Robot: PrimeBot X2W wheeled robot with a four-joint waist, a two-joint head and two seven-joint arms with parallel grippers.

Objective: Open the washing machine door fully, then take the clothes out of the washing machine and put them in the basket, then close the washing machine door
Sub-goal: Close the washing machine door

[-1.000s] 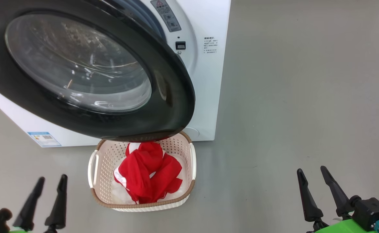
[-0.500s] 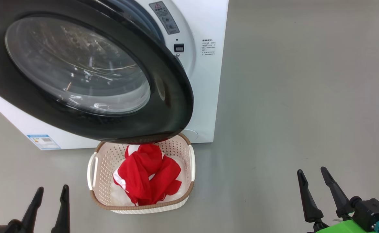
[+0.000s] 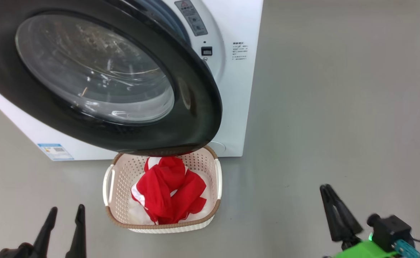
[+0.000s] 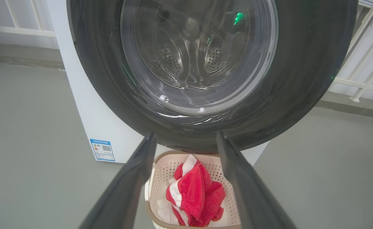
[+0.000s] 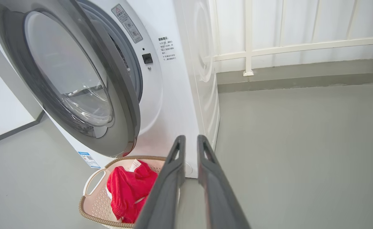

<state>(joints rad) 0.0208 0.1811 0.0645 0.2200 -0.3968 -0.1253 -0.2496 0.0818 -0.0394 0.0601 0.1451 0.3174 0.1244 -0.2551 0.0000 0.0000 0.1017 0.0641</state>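
Observation:
The washing machine [image 3: 231, 89] is white, and its door [image 3: 95, 71], black-rimmed with bulging glass, hangs open over the back of the basket [image 3: 163, 225]. Red-and-white clothes [image 3: 170, 191] lie piled in that cream basket on the floor. My left gripper [image 3: 67, 208] is open at the lower left, short of the basket, nothing between its fingers. In the left wrist view the left gripper [image 4: 186, 135] frames the clothes [image 4: 193, 194] below the door [image 4: 301, 79]. My right gripper [image 3: 326, 188] stands at the lower right, apart from everything. In its own view the right gripper [image 5: 190, 137] shows fingers drawn together, empty.
Grey floor spreads wide to the right of the machine. A white railing [image 5: 247, 47] and wall run behind it. A small blue label [image 3: 56, 152] marks the machine's lower front. The door's lower rim overhangs the basket's rear edge.
The right gripper's fingers have come together from spread wide. The left gripper sits lower in the head view. The whole head picture has shifted slightly; basket and clothes lie as before.

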